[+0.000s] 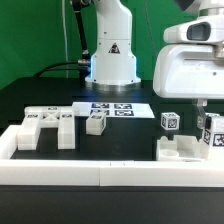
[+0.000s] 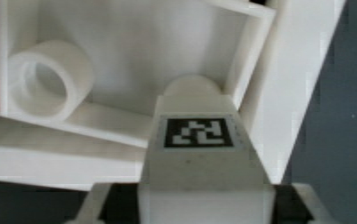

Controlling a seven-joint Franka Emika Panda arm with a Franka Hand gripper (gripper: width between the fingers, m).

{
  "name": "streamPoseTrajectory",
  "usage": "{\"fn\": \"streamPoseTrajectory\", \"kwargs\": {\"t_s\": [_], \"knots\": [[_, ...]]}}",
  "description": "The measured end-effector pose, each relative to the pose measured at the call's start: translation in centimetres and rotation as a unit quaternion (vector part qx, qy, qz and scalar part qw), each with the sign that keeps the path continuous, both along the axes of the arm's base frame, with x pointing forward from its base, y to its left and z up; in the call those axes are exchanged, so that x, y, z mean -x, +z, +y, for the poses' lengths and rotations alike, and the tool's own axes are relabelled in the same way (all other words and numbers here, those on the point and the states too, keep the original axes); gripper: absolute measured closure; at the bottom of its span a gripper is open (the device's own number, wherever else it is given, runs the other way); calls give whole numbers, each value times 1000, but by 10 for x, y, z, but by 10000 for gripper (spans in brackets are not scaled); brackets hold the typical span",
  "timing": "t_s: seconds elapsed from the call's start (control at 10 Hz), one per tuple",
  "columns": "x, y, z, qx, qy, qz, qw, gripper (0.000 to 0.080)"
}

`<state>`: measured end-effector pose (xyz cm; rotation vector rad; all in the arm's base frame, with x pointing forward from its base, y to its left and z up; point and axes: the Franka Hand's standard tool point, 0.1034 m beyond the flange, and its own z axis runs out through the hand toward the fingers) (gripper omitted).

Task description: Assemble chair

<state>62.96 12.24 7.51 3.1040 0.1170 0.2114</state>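
In the wrist view my gripper (image 2: 201, 206) is shut on a narrow white chair piece (image 2: 203, 150) with a black-and-white tag on its face. A finger (image 2: 114, 206) presses on each side of it. Behind it lies a larger white chair part (image 2: 86, 95) with a round hole and raised walls. In the exterior view the gripper (image 1: 207, 128) hangs low at the exterior view's right, over the tagged piece (image 1: 214, 137) and beside a blocky white part (image 1: 178, 150). More chair pieces (image 1: 48, 124) lie at the exterior view's left.
A tagged white cube (image 1: 170, 121) and a small block (image 1: 95, 123) stand mid-table. The marker board (image 1: 110, 108) lies in front of the robot base (image 1: 112, 60). A white border rail (image 1: 100, 176) runs along the front, with another rail (image 1: 8, 142) at the left.
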Motion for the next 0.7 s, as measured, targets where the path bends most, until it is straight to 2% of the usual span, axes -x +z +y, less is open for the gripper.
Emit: {"fn": "streamPoseTrajectory", "kwargs": {"t_s": [0.3, 0.7], "knots": [[0, 0, 0, -15, -103, -2, 995, 510], [0, 0, 1, -33, -230, -5, 973, 509]]}}
